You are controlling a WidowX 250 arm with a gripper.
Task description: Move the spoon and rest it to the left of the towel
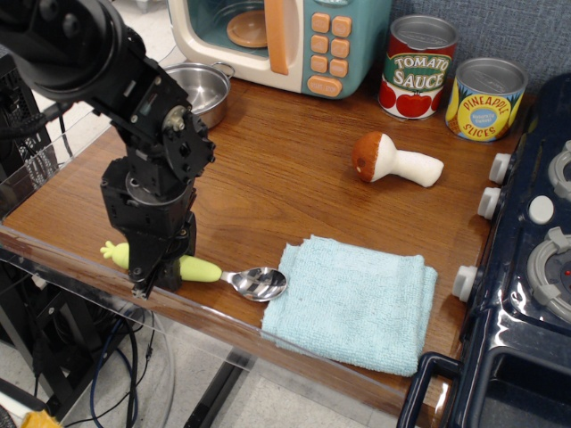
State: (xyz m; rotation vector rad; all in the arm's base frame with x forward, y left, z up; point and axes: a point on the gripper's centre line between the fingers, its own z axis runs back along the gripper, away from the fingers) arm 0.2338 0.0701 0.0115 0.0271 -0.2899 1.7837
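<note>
The spoon [201, 270] has a shiny silver bowl and a lime-green handle with a knobbed end. It lies low near the table's front edge, its bowl just left of the light blue towel [352, 301]. My black gripper [153, 267] is shut on the spoon's handle, covering its middle. The knob sticks out to the left of the gripper. I cannot tell whether the bowl touches the table.
A brown-capped toy mushroom [393, 161] lies behind the towel. A steel pot [194, 94] and a toy microwave [285, 40] stand at the back left, two cans [419, 78] at the back right. A toy stove [526, 267] flanks the right. The table edge [178, 308] is close in front.
</note>
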